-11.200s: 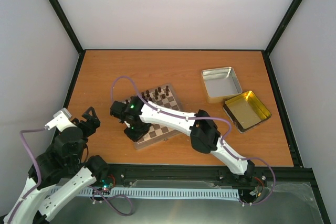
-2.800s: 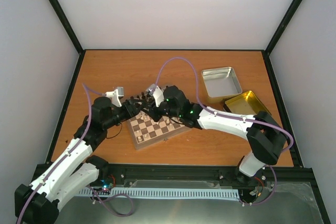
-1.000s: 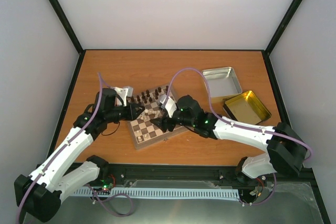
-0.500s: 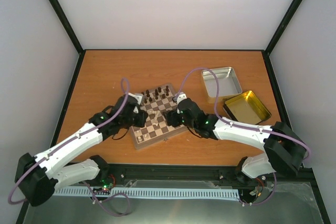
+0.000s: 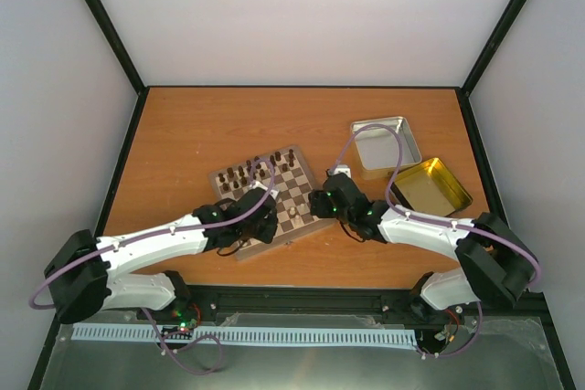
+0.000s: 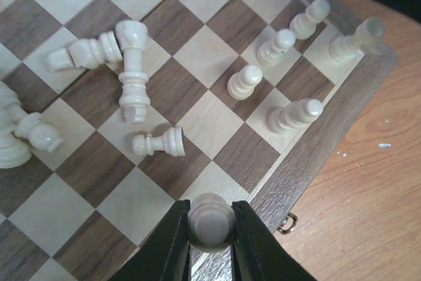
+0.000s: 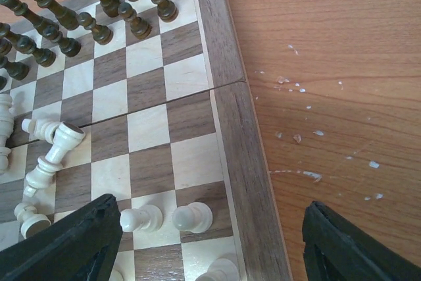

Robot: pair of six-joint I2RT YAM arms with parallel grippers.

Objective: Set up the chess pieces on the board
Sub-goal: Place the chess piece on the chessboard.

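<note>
The left jaws are gripping one tiny pale cream wooden chessman (image 6: 210, 220), holding it upright over the edge of the small square wooden chessboard (image 6: 329, 120) with dark brown and cream checks. The chessboard is lying on the orange-brown wooden table (image 7: 329, 64). The right jaws are gaping wide, holding nothing, and hanging above the board's side. Dark brown wooden chessmen (image 7: 99, 11) are already standing in two rows at the far end. Five standing cream chessmen (image 6: 275, 47) are lining one edge, while several toppled cream chessmen (image 6: 133, 70) are lying mid-board. By my judgement the task is roughly half done, with the fallen ones waiting to be stood up.
</note>
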